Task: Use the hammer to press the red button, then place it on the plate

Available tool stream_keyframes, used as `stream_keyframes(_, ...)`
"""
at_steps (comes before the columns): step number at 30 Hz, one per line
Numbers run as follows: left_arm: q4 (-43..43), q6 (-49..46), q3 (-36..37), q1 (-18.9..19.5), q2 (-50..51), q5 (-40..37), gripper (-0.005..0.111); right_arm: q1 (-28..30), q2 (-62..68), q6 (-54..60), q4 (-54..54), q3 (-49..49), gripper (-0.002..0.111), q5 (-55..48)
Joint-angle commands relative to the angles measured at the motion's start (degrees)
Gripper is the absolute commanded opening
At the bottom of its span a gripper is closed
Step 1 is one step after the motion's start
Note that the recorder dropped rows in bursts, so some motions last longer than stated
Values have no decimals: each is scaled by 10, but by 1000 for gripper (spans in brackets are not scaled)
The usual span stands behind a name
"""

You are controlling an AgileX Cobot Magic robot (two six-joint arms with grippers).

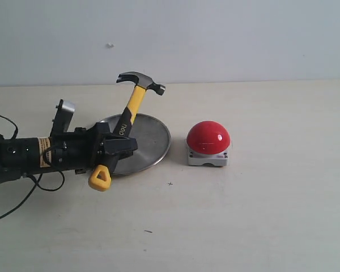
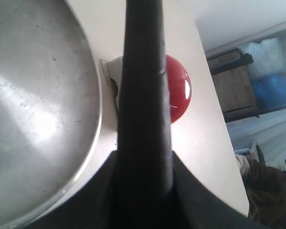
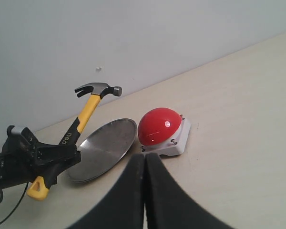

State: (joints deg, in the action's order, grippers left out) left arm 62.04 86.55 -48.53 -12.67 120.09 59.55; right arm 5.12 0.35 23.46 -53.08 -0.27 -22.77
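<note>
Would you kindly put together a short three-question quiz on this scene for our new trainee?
1. True or false: the left end effector grips the hammer by its handle, head uppermost.
2. In the exterior view, where is the red button relative to the plate? A: on it. B: to its right, not touching. C: to its left, touching.
3. Fill in: the right end effector has its jaws ___ and holds nothing.
Key: 1 true; 2 B; 3 shut.
</note>
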Motion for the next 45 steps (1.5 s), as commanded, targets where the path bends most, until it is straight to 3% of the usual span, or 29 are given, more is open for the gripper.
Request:
stream_keyframes(1, -32, -11, -10, 2, -6, 32, 0, 3, -4, 0, -2, 3, 0, 2)
stream_keyframes(15, -120, 37, -10, 19, 14, 22, 0, 3, -4, 0, -2, 3, 0, 2)
stream_keyframes(20, -118, 52, -10, 19, 17, -55, 0, 3, -4, 0, -2, 3, 0, 2)
stream_keyframes(26, -123, 52, -13, 19, 17, -73, 0, 3, -4, 0, -2, 3, 0, 2)
stream_keyframes(33, -68, 99, -54, 17, 17, -123, 0, 3, -4, 0, -2, 3, 0, 2)
stream_keyframes(45, -60, 115, -98, -28, 18, -195, 0, 3, -4, 0, -2, 3, 0, 2)
